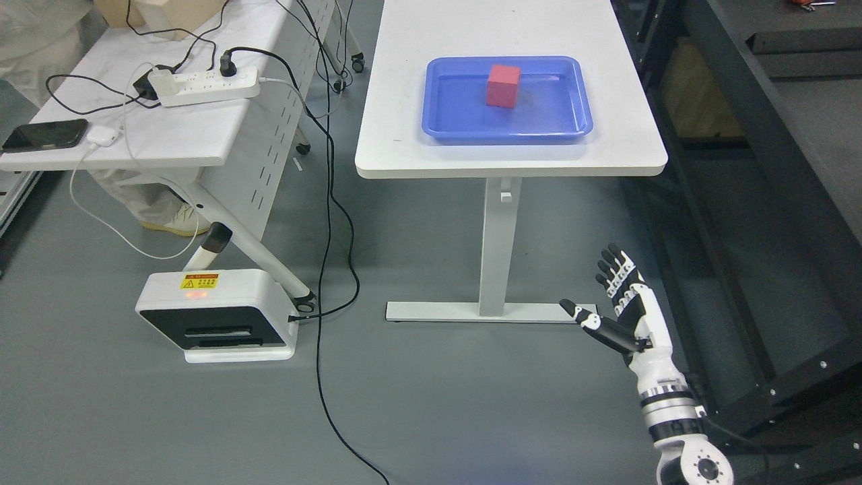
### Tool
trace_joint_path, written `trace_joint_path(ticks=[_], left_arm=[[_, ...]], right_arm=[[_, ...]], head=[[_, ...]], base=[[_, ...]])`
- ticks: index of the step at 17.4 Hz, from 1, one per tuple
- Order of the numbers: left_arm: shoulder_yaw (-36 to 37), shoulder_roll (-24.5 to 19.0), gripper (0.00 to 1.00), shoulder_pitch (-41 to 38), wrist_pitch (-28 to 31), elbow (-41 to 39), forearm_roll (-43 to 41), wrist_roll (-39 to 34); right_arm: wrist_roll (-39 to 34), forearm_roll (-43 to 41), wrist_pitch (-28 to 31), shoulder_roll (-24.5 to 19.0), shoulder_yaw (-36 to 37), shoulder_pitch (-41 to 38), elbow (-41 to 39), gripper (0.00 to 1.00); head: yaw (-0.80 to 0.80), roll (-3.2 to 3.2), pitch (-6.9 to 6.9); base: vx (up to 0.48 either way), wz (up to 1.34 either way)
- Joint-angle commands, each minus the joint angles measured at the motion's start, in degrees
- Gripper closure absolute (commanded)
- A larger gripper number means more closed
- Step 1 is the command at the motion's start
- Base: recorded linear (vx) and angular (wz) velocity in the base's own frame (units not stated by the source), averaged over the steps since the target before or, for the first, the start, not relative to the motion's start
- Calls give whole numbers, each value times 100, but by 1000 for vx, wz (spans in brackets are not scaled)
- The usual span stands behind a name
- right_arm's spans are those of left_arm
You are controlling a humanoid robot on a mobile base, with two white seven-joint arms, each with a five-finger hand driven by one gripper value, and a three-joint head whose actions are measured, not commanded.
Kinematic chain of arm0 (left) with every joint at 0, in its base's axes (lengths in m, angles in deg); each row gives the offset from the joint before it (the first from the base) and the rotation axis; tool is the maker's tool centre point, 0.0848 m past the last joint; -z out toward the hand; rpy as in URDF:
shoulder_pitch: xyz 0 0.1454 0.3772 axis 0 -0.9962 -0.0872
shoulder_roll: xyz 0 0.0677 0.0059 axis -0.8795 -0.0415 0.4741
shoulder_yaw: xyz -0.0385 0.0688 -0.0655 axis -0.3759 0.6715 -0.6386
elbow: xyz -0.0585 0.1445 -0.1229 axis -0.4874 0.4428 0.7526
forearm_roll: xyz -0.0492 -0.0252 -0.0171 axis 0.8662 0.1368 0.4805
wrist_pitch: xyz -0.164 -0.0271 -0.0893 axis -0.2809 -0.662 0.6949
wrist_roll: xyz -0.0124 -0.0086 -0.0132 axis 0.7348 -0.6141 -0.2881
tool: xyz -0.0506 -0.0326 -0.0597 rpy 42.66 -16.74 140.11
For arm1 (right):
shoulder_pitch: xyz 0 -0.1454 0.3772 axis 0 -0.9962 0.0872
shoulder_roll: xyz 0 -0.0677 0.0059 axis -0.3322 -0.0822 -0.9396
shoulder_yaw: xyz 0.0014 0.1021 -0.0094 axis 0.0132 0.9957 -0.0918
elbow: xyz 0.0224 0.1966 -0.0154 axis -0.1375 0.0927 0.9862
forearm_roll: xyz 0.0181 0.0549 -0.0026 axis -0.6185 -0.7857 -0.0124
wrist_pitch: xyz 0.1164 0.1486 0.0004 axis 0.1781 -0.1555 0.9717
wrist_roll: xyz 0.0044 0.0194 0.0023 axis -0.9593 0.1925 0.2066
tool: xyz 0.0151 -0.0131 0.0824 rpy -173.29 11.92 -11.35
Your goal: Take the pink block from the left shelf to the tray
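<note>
Two tables: one centre (512,151), one left (168,145). One blue tray (441,124). One pink block (504,85). One power strip (202,85). One phone (46,135). One robot hand (623,306).

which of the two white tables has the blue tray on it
The right-hand white table, on a single pedestal leg, carries the blue tray with the pink block; the left table holds a power strip and phone.

One head view — high up, looking steeply down and forward at the tabletop (512,145) and floor (431,404) — fairly distant.
</note>
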Motion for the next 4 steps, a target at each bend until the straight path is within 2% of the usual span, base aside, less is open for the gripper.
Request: trace_joint_path(ticks=[1,4], left_arm=[[0,-100,0,-114,-1,-100,0,-1],[0,-100,0,-114,-1,-100,0,-1]], right_arm=[[26,16,-2,95,-45,5,1,0],[26,16,-2,95,-45,5,1,1]], head=[[0,0,0],[0,0,0]], base=[[0,0],[0,0]])
